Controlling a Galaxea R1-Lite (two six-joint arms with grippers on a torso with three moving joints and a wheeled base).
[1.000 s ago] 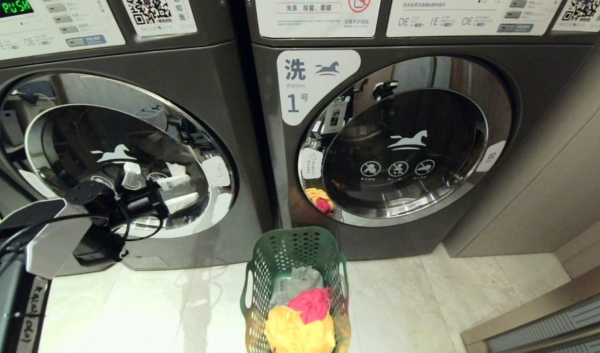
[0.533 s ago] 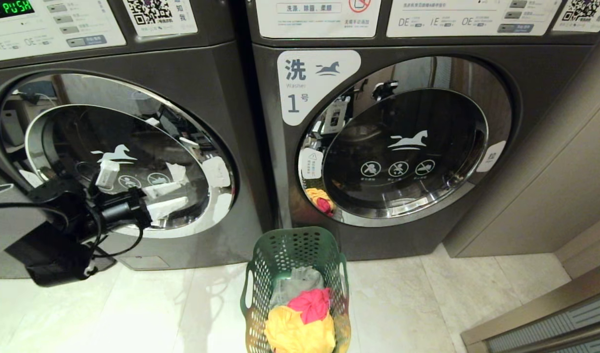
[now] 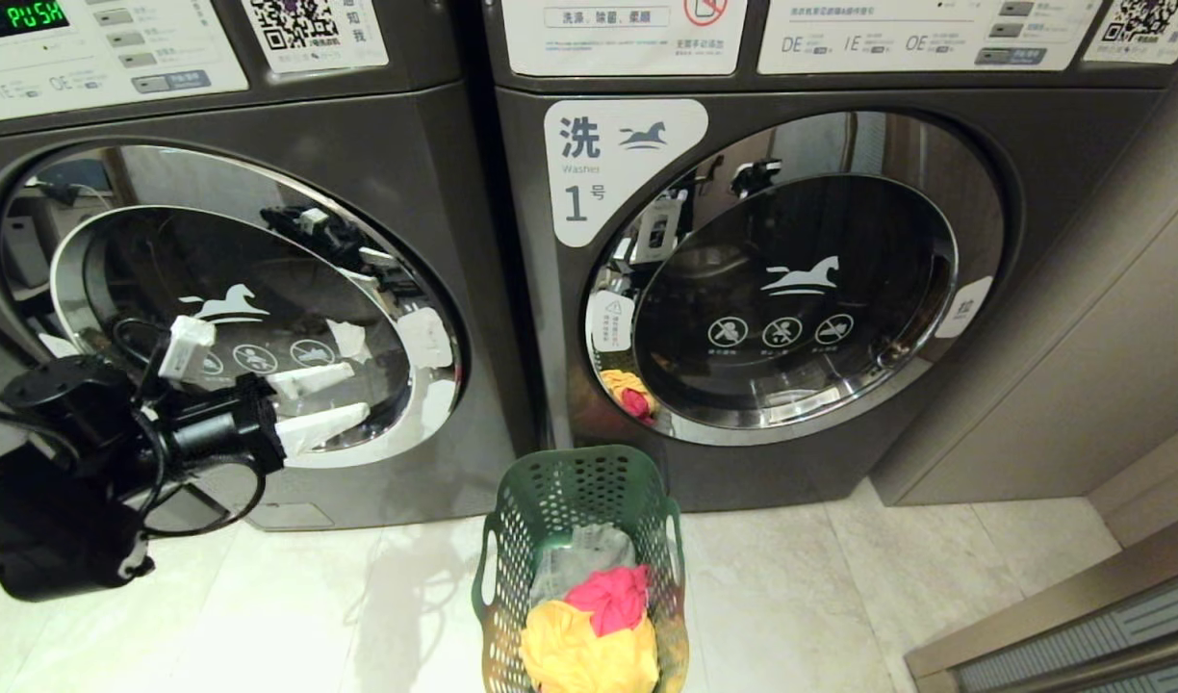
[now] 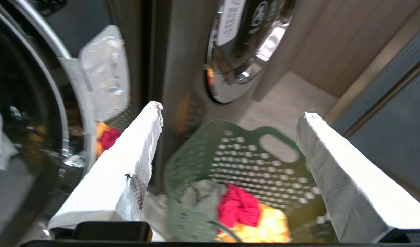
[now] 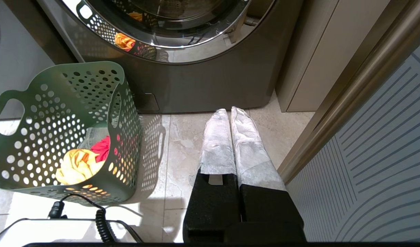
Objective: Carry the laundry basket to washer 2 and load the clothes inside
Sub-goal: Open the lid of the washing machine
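Standing on the floor point(image 3: 791, 597) before the washer labelled "1" point(image 3: 589, 173), the laundry basket point(image 3: 577, 500) holds the clothes point(image 3: 599, 626) (its bottom cut off in head view). The left tool point(image 3: 324, 404) gapes empty beside the left washer point(image 3: 233, 289), whose label is hidden. The right tool point(image 5: 230, 116) is closed, empty.

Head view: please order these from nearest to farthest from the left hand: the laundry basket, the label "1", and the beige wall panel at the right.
Measured from the left hand, which is open before the left washer's door:
1. The laundry basket, on the floor to its right, lower.
2. The label "1", upper left corner of the right washer.
3. The beige wall panel, far right.
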